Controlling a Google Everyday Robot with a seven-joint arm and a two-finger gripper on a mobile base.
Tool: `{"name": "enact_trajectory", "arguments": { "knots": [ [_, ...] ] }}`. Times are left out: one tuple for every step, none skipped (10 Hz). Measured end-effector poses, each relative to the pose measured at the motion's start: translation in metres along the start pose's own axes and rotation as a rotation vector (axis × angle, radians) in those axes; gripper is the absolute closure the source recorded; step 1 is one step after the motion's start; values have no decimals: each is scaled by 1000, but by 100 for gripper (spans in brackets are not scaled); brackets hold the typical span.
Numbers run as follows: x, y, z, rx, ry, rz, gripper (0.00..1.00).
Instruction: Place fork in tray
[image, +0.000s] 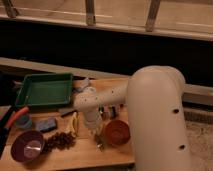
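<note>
The gripper (96, 131) at lower centre is reaching to the desk (80, 152), jaws clenched, presumably pinching the unseen fork.

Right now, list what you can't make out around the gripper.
Camera view:
- Gripper, shut, down beside the orange bowl: what it pinches is hidden under the arm.
- Fork: too thin and dim to pick out there.
- Right side of the table: hidden behind the arm.
- Red-handled tool: cut off by the left edge.
</note>
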Motion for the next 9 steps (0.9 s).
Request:
{"name": "enact_trajectory", "arguments": {
  "knots": [
    [3, -3, 1, 0, 7, 8, 100],
    [3, -3, 1, 1, 7, 8, 100],
    [4, -4, 2, 3, -2, 9, 100],
    [5, -5, 1, 6, -12, 9, 100],
    [7, -7, -5, 8, -28, 10, 100],
    [8, -4, -15, 19, -43, 2, 100],
    [8, 1, -30, 29, -69, -15, 100],
    [7, 3, -42, 35, -92, -24, 100],
    [6, 6, -52, 37, -112, -33, 100]
  ]
}}
